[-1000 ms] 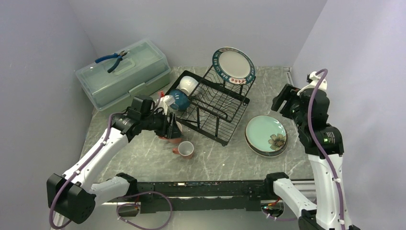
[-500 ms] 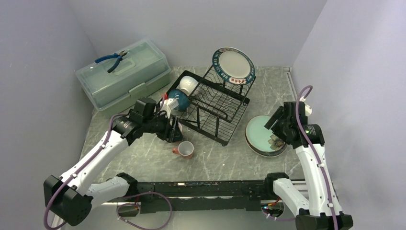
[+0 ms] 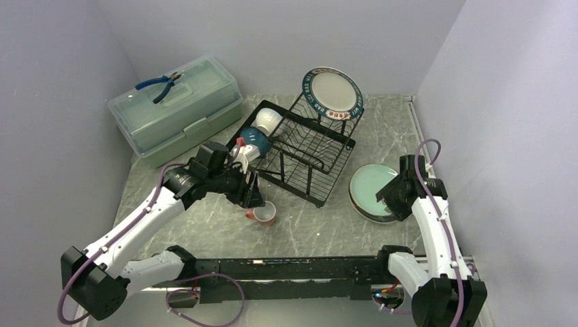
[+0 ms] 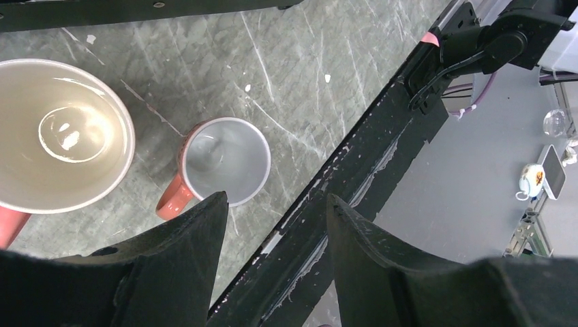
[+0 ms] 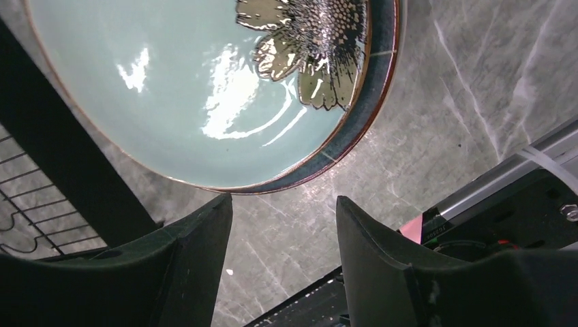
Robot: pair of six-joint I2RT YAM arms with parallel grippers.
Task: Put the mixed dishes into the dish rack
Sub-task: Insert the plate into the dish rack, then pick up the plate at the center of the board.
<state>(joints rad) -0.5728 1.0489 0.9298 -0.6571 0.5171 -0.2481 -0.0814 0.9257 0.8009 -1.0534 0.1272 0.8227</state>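
The black wire dish rack (image 3: 308,148) holds an upright white plate with a teal lettered rim (image 3: 332,92), a blue bowl (image 3: 255,139) and a white bowl (image 3: 268,119). A small pink mug (image 3: 264,212) stands upright in front of the rack and shows in the left wrist view (image 4: 225,159). A larger pink mug (image 4: 61,133) stands beside it. My left gripper (image 3: 255,197) is open and empty above the small mug (image 4: 276,197). The pale green floral plate (image 5: 204,88) lies on a teal plate (image 5: 361,129). My right gripper (image 3: 391,203) is open at their near rim (image 5: 283,199).
A translucent pale green lidded box (image 3: 178,109) stands at the back left with blue pliers (image 3: 158,84) on its lid. The black rail of the arm bases (image 3: 293,269) runs along the near table edge. Walls close in on the left, back and right.
My right arm has come down from high by the right wall to the near edge of the plate stack. My left gripper has shifted only slightly, over the small pink mug.
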